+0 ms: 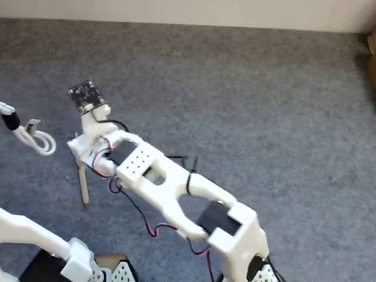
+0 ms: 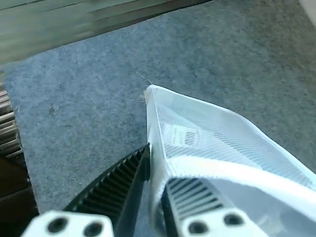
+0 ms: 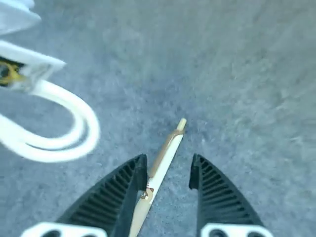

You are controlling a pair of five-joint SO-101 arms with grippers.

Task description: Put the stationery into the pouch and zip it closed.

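In the high view, the right arm (image 1: 158, 176) stretches over the grey desk (image 1: 264, 106) toward its left side. Its wrist is above the pen (image 1: 83, 185), which lies well short of the far edge. A white cable (image 1: 36, 140) loops near the left edge. The left arm (image 1: 35, 232) sits at the near left corner.

In the left wrist view, the left gripper (image 2: 155, 168) is narrow, pinching the edge of the white mesh pouch (image 2: 212, 143).

In the right wrist view, the right gripper (image 3: 169, 159) is part open and holds nothing. The pen (image 3: 163, 155) lies on the desk between its fingers, close to one. The cable (image 3: 74, 133) is near.
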